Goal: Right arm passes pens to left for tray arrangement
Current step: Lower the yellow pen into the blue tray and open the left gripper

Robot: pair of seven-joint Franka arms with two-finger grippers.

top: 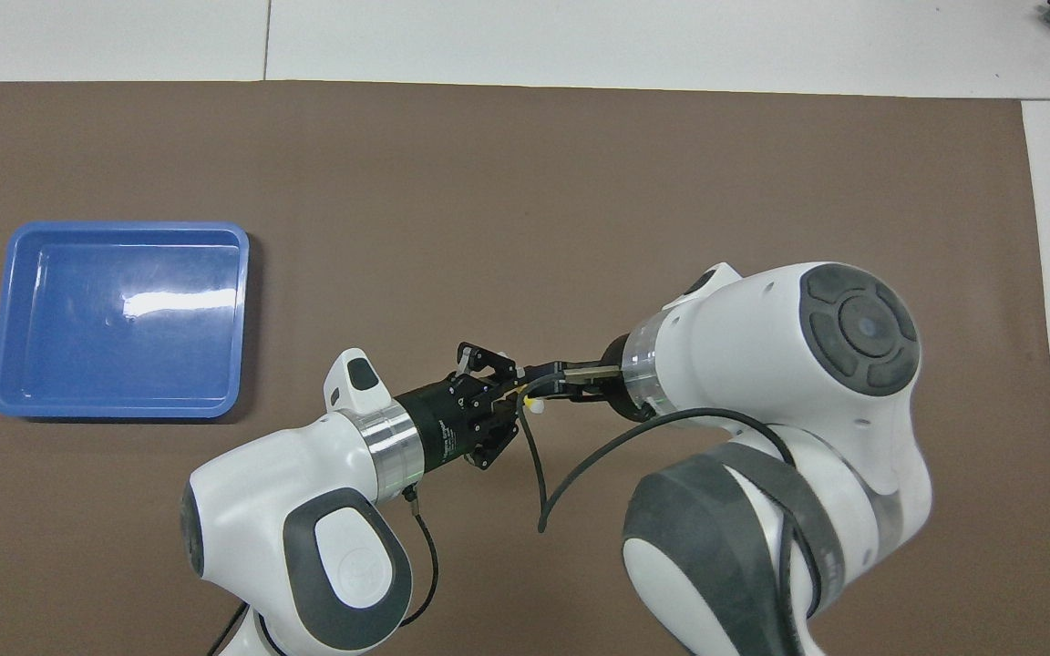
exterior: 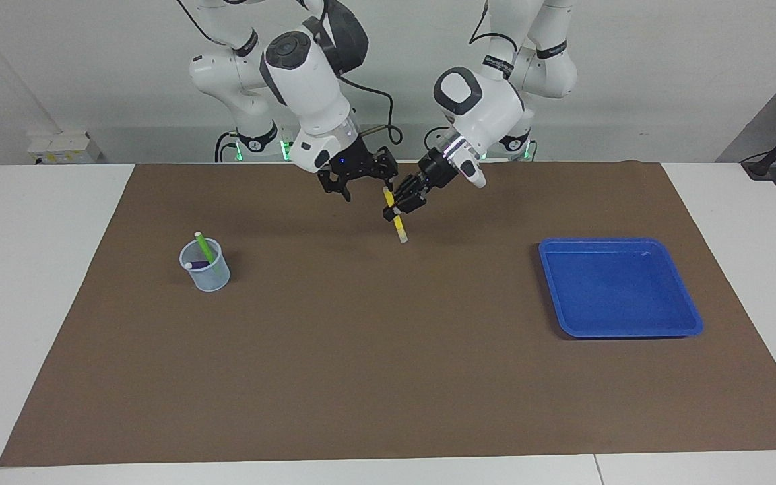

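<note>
My left gripper [exterior: 399,205] is shut on the yellow pen [exterior: 398,225], which hangs tilted above the brown mat near the robots, whitish end down. In the overhead view only the tip of the yellow pen [top: 533,404] shows at the left gripper [top: 509,403]. Beside it my right gripper [exterior: 361,179], the one with the tan metal bar, stands open and holds nothing; the overhead view shows the right gripper [top: 550,381] just off the pen. The green pen [exterior: 205,248] and purple pen [exterior: 198,265] stand in a translucent cup [exterior: 206,273]. The blue tray [exterior: 620,289] lies empty.
The cup stands toward the right arm's end of the brown mat [exterior: 374,364] and the tray [top: 119,319] toward the left arm's end. In the overhead view the right arm's elbow covers the cup. White table borders the mat.
</note>
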